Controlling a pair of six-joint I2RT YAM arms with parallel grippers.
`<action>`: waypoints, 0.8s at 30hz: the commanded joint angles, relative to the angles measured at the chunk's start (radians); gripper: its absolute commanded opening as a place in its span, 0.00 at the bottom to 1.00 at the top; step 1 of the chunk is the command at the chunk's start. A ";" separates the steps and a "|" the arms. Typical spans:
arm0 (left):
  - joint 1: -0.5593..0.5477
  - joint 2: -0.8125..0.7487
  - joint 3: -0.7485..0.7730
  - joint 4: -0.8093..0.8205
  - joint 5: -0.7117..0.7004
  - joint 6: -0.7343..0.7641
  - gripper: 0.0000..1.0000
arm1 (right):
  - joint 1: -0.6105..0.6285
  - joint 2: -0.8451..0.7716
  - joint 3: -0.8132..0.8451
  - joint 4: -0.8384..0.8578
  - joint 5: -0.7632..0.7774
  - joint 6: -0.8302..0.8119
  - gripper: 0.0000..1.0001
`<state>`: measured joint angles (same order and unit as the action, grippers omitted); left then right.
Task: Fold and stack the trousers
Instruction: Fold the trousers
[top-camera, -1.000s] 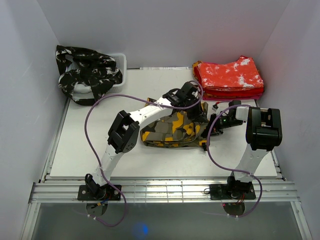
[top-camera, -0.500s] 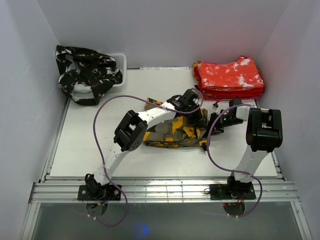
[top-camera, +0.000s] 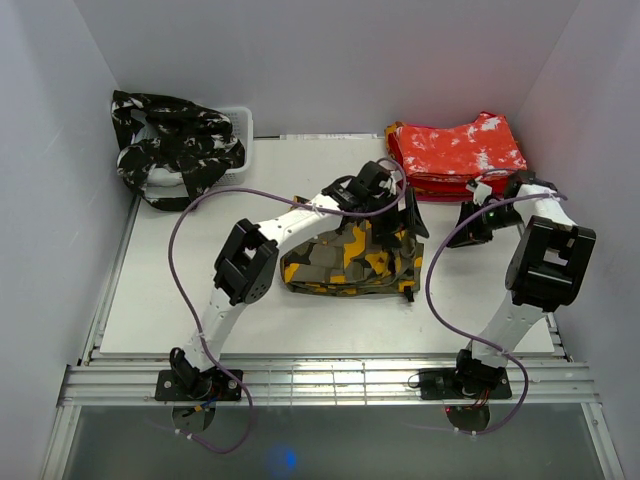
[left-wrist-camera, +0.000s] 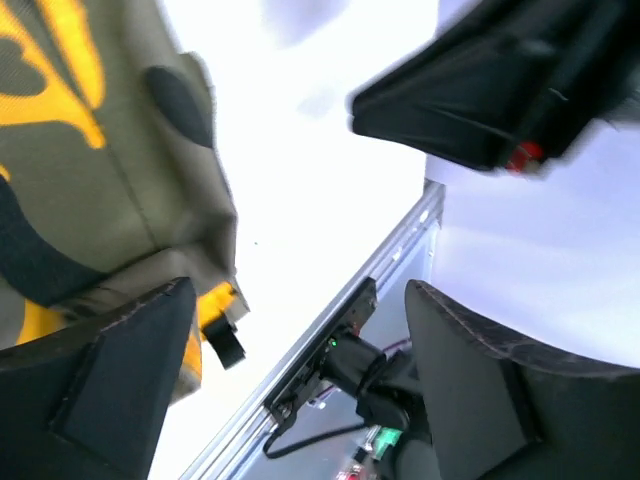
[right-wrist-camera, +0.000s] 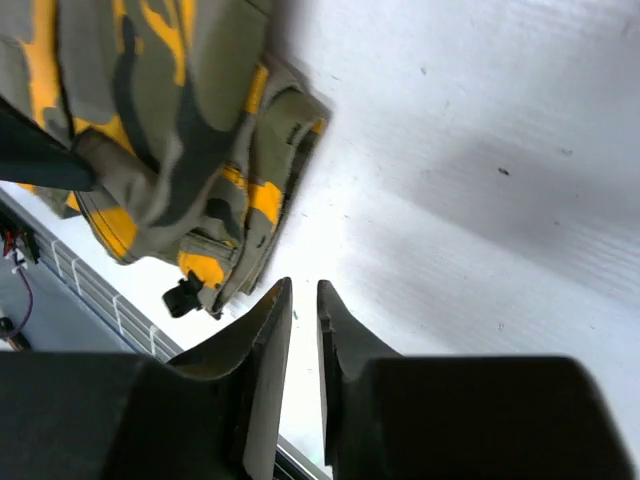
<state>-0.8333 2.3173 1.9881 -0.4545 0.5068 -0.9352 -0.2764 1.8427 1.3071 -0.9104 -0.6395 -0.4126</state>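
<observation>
The olive trousers (top-camera: 345, 262) lie folded into a compact bundle in the middle of the table (top-camera: 200, 300), below and to the near side of the left claw (left-wrist-camera: 300, 295). That claw hangs over the bundle's far right corner with its jaws spread wide and nothing between them. Its wrist view shows the cloth's edge beside one finger (left-wrist-camera: 120, 380), outside the grip, which suggests a claw standing clear of a finished fold.

To its right, the right claw (right-wrist-camera: 302, 290) hovers low over bare table, apart from the bundle. Its jaws are parted only to a thin slit and hold nothing. The bundle's edge sits off to one side of it, out of reach of a pinch.

Just beyond the right claw, toward the far right corner, rests a neat stack of folded red trousers (top-camera: 458, 155), likely where the olive pair is headed. Far off to the left claw's left, black-and-white trousers (top-camera: 175, 150) spill unfolded over a white basket (top-camera: 243, 122), apparently awaiting their turn.
</observation>
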 joint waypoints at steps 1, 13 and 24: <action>0.023 -0.205 -0.008 0.025 0.028 0.072 0.98 | 0.011 -0.022 0.096 -0.125 -0.080 -0.026 0.23; 0.250 -0.464 -0.340 0.053 0.162 0.350 0.98 | 0.215 -0.050 0.118 0.005 -0.278 0.046 0.43; 0.500 -0.472 -0.567 -0.029 0.518 0.535 0.51 | 0.335 -0.043 -0.083 -0.027 -0.210 -0.005 0.29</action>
<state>-0.3477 1.8801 1.4834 -0.4503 0.8547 -0.4492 0.0910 1.8275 1.2747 -0.8764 -0.8673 -0.3805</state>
